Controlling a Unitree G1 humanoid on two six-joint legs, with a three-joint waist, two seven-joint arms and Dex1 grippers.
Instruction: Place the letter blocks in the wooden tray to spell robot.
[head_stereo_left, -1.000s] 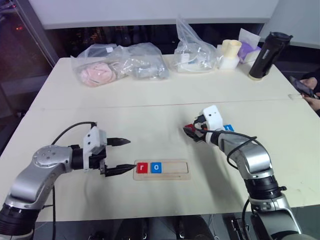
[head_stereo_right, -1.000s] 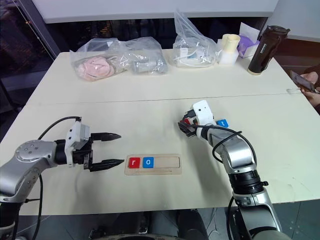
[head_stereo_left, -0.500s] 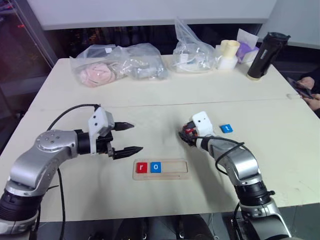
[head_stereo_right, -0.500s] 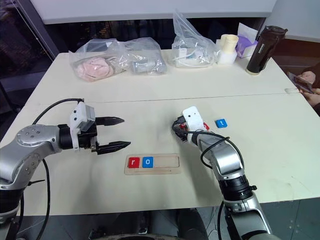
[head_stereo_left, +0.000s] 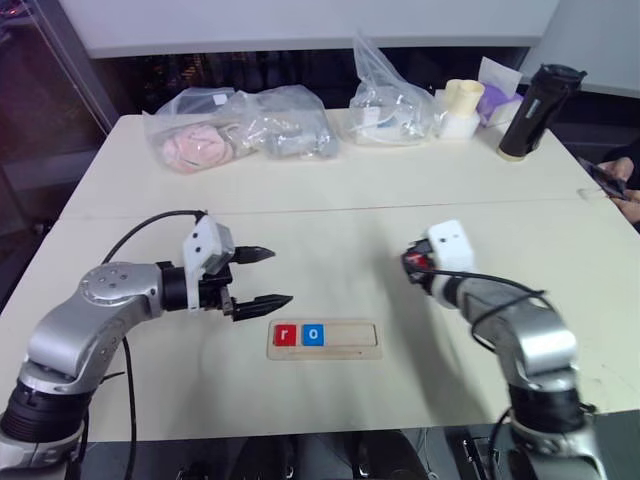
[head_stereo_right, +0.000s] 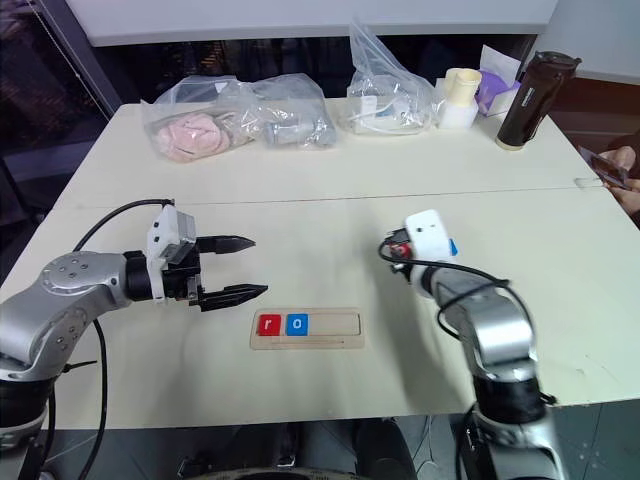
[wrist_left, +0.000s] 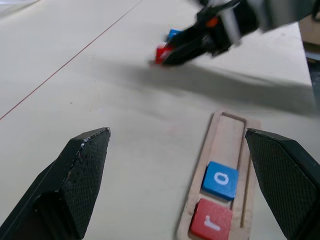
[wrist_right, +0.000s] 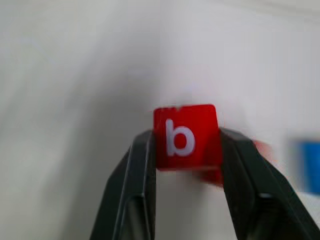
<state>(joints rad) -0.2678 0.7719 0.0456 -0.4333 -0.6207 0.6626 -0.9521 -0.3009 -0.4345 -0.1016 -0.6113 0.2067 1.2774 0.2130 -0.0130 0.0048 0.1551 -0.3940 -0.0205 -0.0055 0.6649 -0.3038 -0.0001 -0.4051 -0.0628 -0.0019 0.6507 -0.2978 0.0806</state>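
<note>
Right claw (wrist_right: 186, 150) gripping red b block (wrist_right: 185, 136), letter upright toward its camera, left claw (head_stereo_left: 268, 277) spread wide near wooden tray (head_stereo_left: 350, 339), tray lengthwise across desk (head_stereo_left: 330, 180), r block (head_stereo_left: 285, 335), o block (head_stereo_left: 314, 335) at its left end

surface: cream table (head_stereo_left: 300, 190) | behind: dark wall (head_stereo_left: 60, 90) | light: even

The wooden tray (head_stereo_left: 324, 339) lies on the pale table (head_stereo_left: 330, 180) near its front edge; a red r block (head_stereo_left: 285, 335) sits at the tray's left end with a blue o block (head_stereo_left: 314, 335) just to the right of it, the rest of the slot bare; the left gripper (head_stereo_left: 264, 278) hangs just left of and above the tray, its two black fingers spread wide; the right gripper (head_stereo_left: 410, 264) is to the right of the tray with something red at its tip; clear plastic bags (head_stereo_left: 240, 125) and a dark bottle (head_stereo_left: 527, 112) stand along the far edge.
</note>
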